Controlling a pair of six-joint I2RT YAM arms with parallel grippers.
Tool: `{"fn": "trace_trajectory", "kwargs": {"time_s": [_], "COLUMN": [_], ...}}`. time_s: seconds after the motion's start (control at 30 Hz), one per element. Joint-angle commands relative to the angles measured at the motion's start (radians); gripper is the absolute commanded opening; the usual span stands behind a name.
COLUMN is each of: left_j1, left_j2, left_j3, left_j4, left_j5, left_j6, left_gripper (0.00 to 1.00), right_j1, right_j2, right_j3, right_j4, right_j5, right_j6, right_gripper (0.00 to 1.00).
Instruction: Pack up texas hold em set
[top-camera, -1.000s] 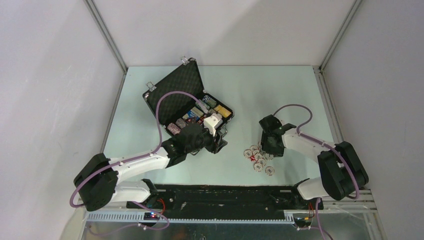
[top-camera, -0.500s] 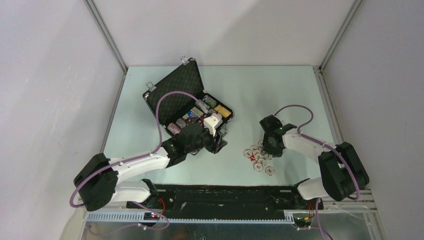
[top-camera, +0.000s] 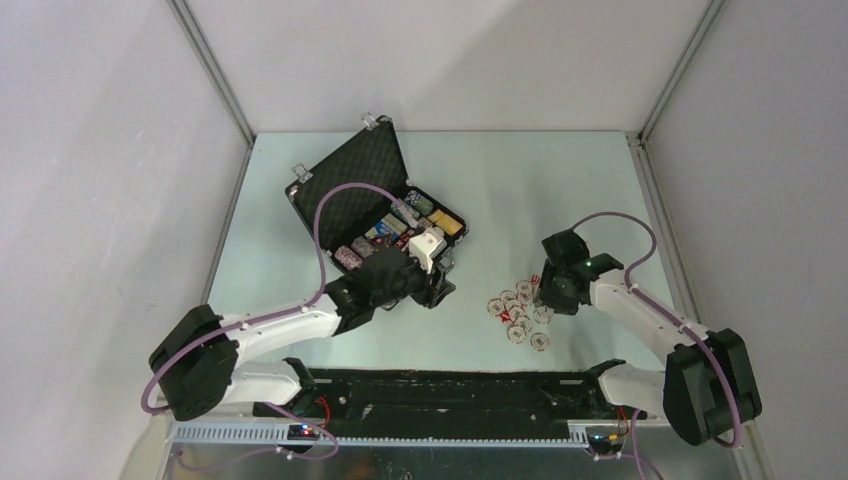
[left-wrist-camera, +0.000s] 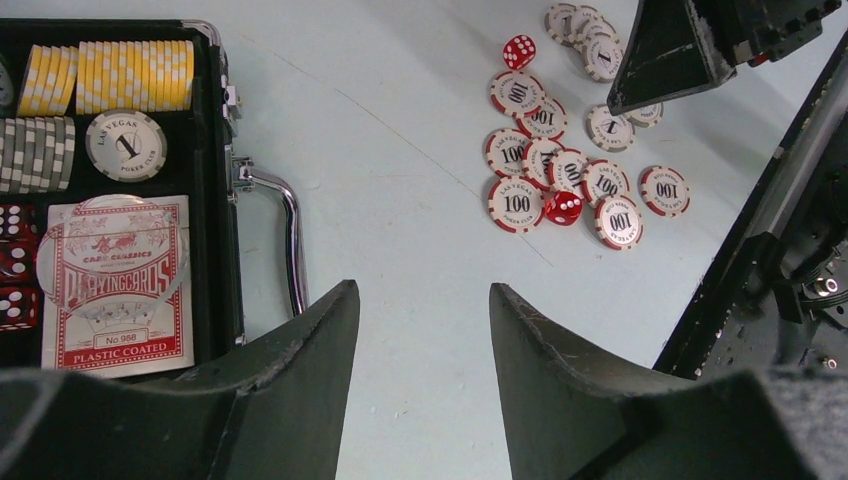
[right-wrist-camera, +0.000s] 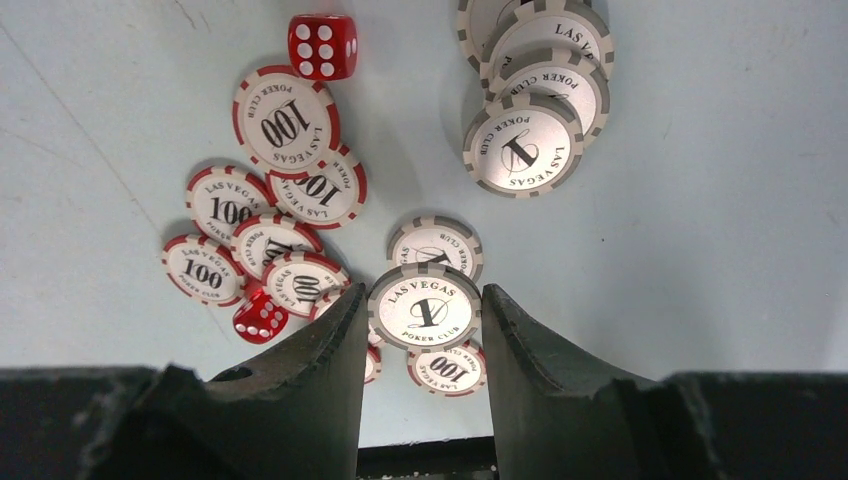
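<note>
The black case (top-camera: 350, 185) lies open at the back left, with its foam lid up. In the left wrist view its tray (left-wrist-camera: 215, 200) holds yellow chips (left-wrist-camera: 130, 75), grey chips (left-wrist-camera: 35, 150) and a red card deck (left-wrist-camera: 118, 280). Loose red "100" chips (right-wrist-camera: 285, 120), grey chips (right-wrist-camera: 535, 100) and two red dice (right-wrist-camera: 322, 45) lie on the table (top-camera: 515, 315). My right gripper (right-wrist-camera: 420, 292) is shut on a grey chip (right-wrist-camera: 425, 320) just above this pile. My left gripper (left-wrist-camera: 425, 290) is open and empty beside the case's silver handle (left-wrist-camera: 290, 230).
The black base rail (top-camera: 450, 385) runs along the near edge of the table. Grey enclosure walls stand on the left, back and right. The right gripper's finger (left-wrist-camera: 665, 50) shows over the chips in the left wrist view.
My right arm has shifted a little to the right, and its gripper still sits over the right side of the chip pile. The left arm has not moved.
</note>
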Motion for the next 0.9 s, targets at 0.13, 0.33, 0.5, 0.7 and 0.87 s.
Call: {"fn": "trace_trajectory", "kwargs": {"time_s": [0.13,0.33,0.5,0.7,0.87], "left_j1": [-0.022,-0.068,-0.112,-0.131,-0.144], "left_j2": [0.012,0.031,0.055,0.087,0.114], "left_j3": [0.022,0.011,0.044,0.116,0.156], "left_j4": [0.054,0.208,0.305,0.312,0.288], "left_j5": [0.023,0.077,0.068,0.081,0.085], "left_j6": [0.000,-0.180,-0.297,-0.343,-0.340], "left_gripper": [0.58,0.64,0.70,0.70,0.69], "right_j1": [-0.010,-0.011,0.027,0.103,0.160], "right_j2": [-0.052,-0.150,-0.269,-0.356,-0.356], "right_j3": [0.008,0.067,0.080,0.080,0.080], "right_j4": [-0.012,-0.002,0.069,0.163,0.190], "right_j5": [-0.032,-0.183,-0.273,-0.237,-0.229], "right_j6": [0.010,0.093,0.296,0.448,0.497], "right_gripper": [0.27,0.22,0.17,0.11,0.11]}}
